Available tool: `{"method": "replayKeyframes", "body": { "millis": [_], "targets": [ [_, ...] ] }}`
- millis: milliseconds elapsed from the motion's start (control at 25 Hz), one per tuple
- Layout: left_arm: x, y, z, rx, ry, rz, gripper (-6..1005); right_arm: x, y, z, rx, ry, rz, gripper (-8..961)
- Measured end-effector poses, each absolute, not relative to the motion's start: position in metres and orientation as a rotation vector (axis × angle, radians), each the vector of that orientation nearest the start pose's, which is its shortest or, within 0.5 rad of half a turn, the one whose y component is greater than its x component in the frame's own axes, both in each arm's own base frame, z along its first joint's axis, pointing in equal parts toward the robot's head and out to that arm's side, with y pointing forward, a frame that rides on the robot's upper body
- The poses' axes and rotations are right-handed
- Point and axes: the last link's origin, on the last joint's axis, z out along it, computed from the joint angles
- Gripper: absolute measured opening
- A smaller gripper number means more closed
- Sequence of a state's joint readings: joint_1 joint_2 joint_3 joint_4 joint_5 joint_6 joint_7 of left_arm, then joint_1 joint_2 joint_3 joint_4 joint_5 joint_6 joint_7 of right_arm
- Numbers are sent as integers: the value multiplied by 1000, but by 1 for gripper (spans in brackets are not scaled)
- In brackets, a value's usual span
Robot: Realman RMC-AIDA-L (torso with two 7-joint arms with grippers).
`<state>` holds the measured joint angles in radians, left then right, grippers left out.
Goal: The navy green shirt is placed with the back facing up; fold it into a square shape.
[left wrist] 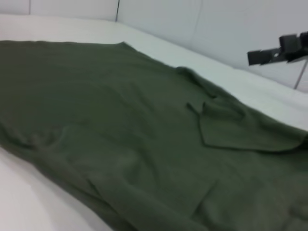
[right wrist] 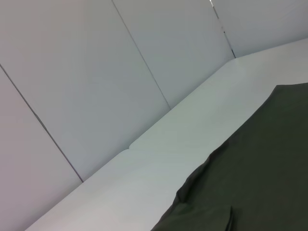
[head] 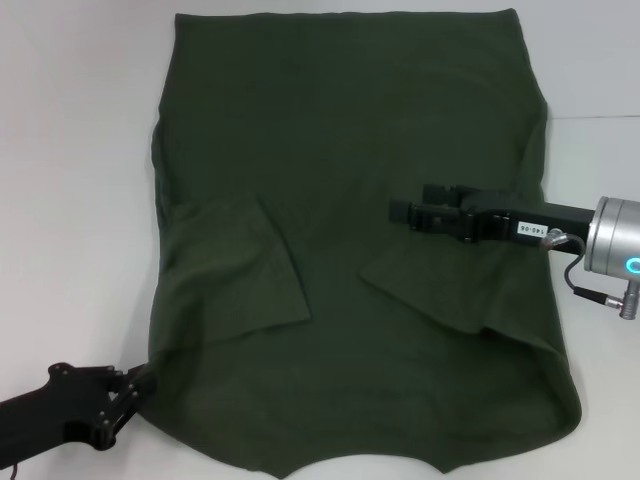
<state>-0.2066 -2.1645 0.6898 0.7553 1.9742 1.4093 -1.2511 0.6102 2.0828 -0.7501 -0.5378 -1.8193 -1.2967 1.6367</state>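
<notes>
The navy green shirt [head: 350, 130] lies flat on the white table [head: 70, 150], hem at the far side. Both short sleeves are folded inward, one sleeve [head: 235, 265] on the left and the other sleeve [head: 450, 285] on the right. My right gripper [head: 410, 210] hovers over the shirt's right half just above that right sleeve, fingers apart with nothing between them. It also shows far off as the right gripper [left wrist: 269, 52] in the left wrist view. My left gripper [head: 135, 388] sits low at the shirt's near left corner, touching its edge. The shirt [left wrist: 96, 106] fills the left wrist view, and the shirt [right wrist: 269, 159] edge shows in the right wrist view.
Bare white table [right wrist: 202, 130] surrounds the shirt on the left, right and far sides. White wall panels [right wrist: 96, 72] stand behind the table. The shirt's near edge hangs close to the table's front.
</notes>
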Motion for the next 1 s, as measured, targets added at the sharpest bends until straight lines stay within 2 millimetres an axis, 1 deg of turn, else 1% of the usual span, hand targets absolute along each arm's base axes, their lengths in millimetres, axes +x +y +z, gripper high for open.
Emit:
{"method": "replayKeyframes", "body": {
  "millis": [200, 320, 440, 640, 840, 1000],
  "targets": [
    [-339, 259, -11, -2462, -827, -548, 66, 250, 373, -12, -2457, 1076, 819, 928],
    [-335, 263, -12, -2466, -840, -570, 53, 259, 371, -7, -2459, 1171, 761, 928],
    [-329, 268, -14, -2472, -843, -599, 47, 269, 365, 3, -2459, 1280, 729, 927],
    [-320, 275, -15, -2475, -843, -651, 46, 288, 346, 26, -2452, 1415, 726, 926],
    [-312, 282, -19, -2490, -840, -691, 47, 313, 324, 47, -2393, 1522, 706, 925],
    [-304, 289, -25, -2510, -836, -711, 48, 328, 309, 55, -2367, 1576, 677, 924]
  ]
}}
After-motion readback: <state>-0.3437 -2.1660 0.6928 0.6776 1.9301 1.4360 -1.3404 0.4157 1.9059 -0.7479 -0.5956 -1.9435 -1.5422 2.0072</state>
